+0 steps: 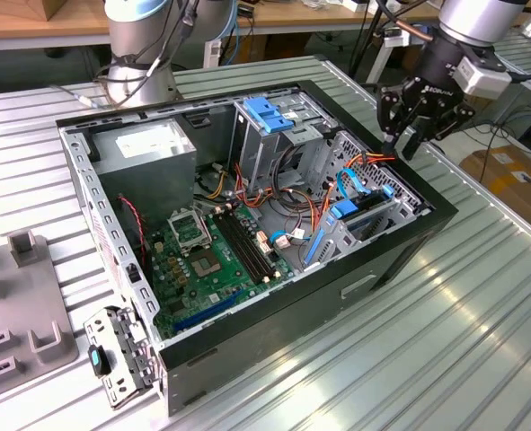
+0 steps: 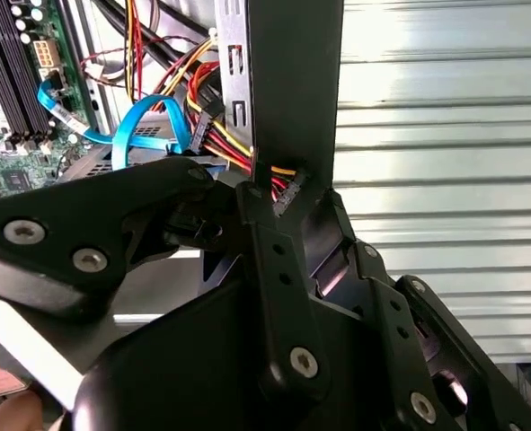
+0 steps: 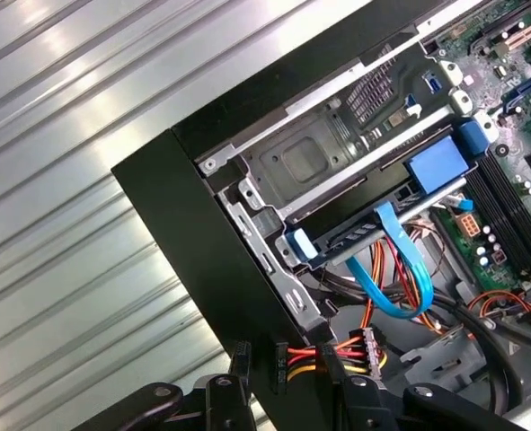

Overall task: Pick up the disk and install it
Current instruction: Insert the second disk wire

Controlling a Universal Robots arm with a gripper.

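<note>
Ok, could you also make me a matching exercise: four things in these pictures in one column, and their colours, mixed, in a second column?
Things:
1. motherboard
2. power supply
3. gripper
4. looped flat cable

Colours:
A. light blue
B. black
C. green
D. grey, with a white sticker

Pairs: 1-C, 2-D, 3-B, 4-A

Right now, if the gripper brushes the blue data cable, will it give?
Probably floppy: the blue data cable hangs in a loose loop. Likely light, being thin and flat; its end at the drive bay may tether it.
</note>
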